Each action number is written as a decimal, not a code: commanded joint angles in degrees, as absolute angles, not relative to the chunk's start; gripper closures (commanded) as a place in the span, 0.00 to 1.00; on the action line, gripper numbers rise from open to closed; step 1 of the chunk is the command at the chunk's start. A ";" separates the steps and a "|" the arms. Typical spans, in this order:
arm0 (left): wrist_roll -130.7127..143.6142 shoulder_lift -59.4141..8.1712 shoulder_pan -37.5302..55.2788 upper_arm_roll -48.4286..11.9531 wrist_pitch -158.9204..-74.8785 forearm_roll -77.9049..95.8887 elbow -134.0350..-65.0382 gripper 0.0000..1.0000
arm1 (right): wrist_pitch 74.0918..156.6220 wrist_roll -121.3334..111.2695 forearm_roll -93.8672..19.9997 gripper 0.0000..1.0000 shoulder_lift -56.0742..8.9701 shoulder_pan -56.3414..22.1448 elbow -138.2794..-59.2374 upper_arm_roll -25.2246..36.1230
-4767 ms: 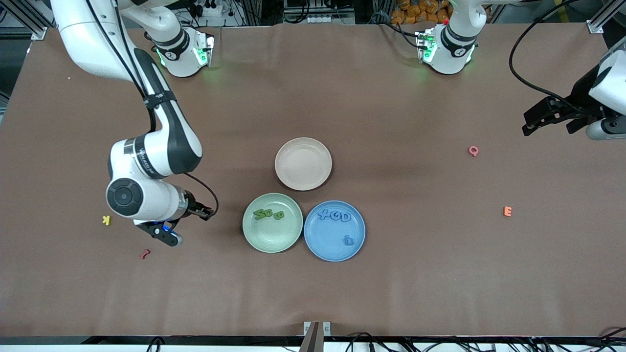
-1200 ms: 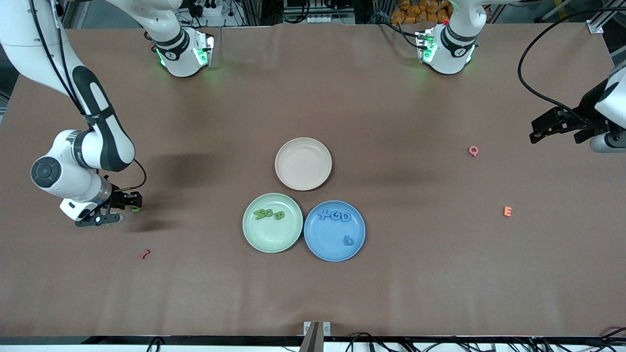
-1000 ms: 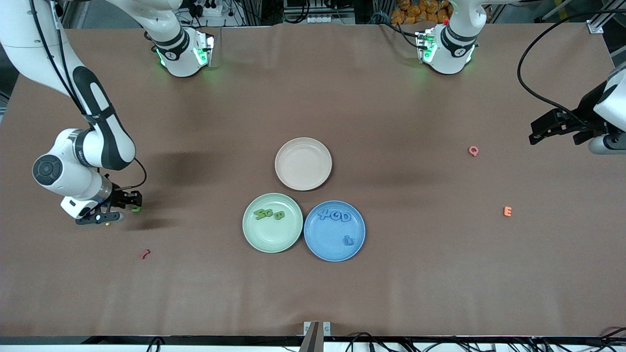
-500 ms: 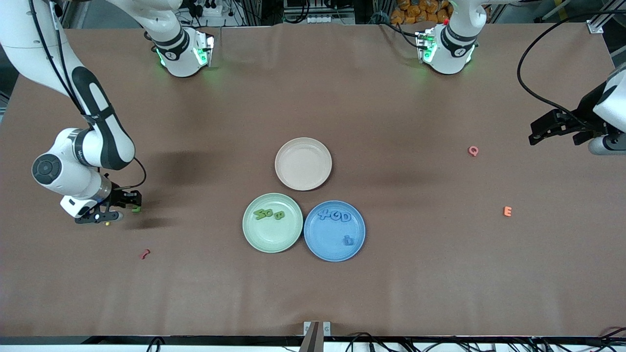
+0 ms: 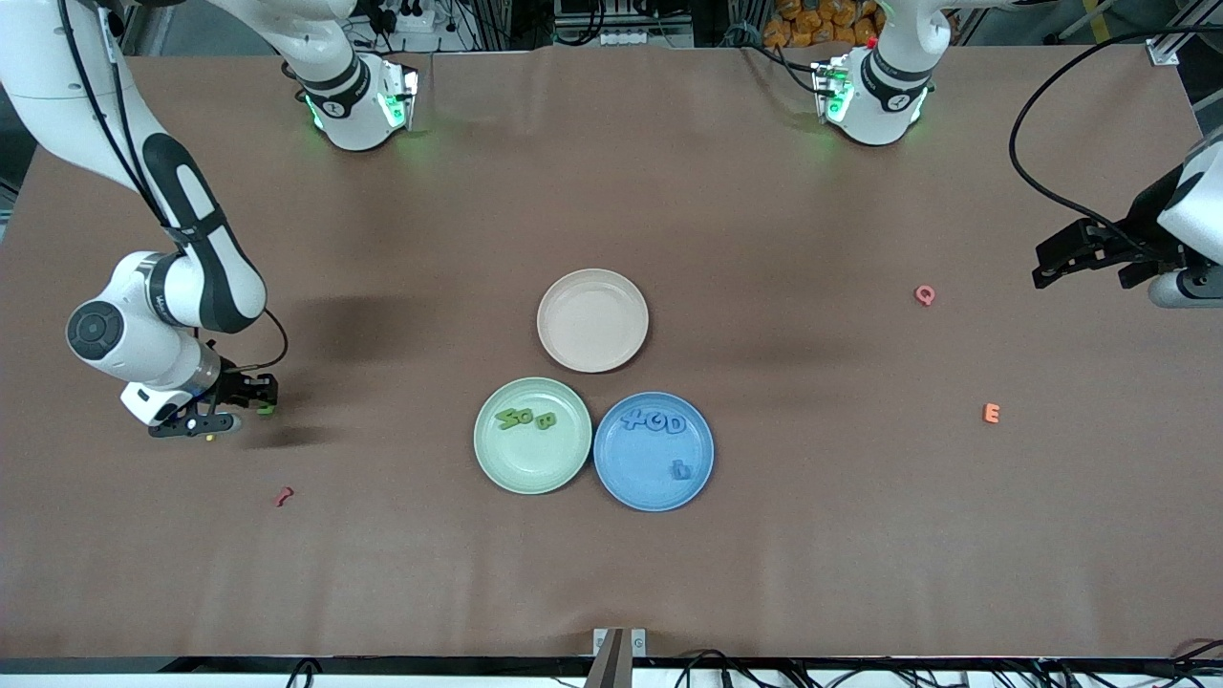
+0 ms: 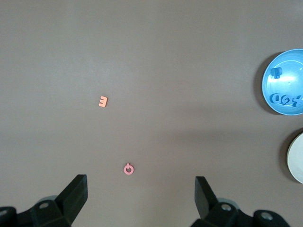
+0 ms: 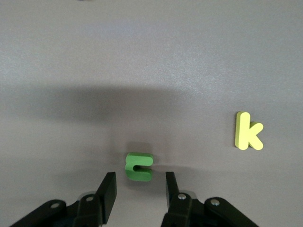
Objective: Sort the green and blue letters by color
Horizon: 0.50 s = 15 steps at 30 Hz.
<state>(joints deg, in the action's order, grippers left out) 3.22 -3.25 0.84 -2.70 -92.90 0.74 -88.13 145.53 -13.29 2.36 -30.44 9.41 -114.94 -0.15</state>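
Right pincer point(image 7: 137, 189) low over the bench point(image 5: 611, 573) at the right arm's end, fingers parted with a narrow gap. A green letter point(image 7: 138, 166), C-shaped, lies flat on the bench just ahead of the fingertips, not yet between them, not touched. Yellow k point(image 7: 247, 131) sits apart to one side of the same pincer; in the front view it is mostly hidden under it. Dark red letter point(image 5: 283, 496) well clear of the pincer.

Step in hand, my read: grab the last loose green letter. To do it well, ease forward so the letter sits centred between the fingers, go down close to the surface, close on its flat sides, and avoid nudging it. The gap is about twice as wide as the letter, so there is room to spare.

Green plate point(image 5: 497, 459) has three green letters point(image 5: 524, 419), blue plate point(image 5: 631, 483) four blue letters point(image 5: 655, 422), beige plate point(image 5: 592, 320) nothing.

Left pincer point(image 6: 141, 189) waits wide open, up over the bench near pink Q point(image 6: 129, 169) and orange E point(image 6: 102, 101).

Bench is plain brown matte cloth, smooth and flat. Frames and cables around the edges.
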 commanded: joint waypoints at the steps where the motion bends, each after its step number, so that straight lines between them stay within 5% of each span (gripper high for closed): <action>1: 1.85 -3.96 0.62 -2.81 -92.81 -0.26 -86.75 0.00 | 147.57 -13.01 1.67 0.50 -30.76 10.37 -115.66 -1.05; 15: 1.76 -3.96 0.62 -2.81 -92.99 -0.35 -86.66 0.00 | 147.74 -13.01 1.67 0.53 -31.29 10.28 -115.66 -1.05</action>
<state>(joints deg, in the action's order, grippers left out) 3.22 -3.29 0.84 -2.70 -93.10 0.74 -88.09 146.80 -13.21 2.35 -31.00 9.41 -115.19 -0.17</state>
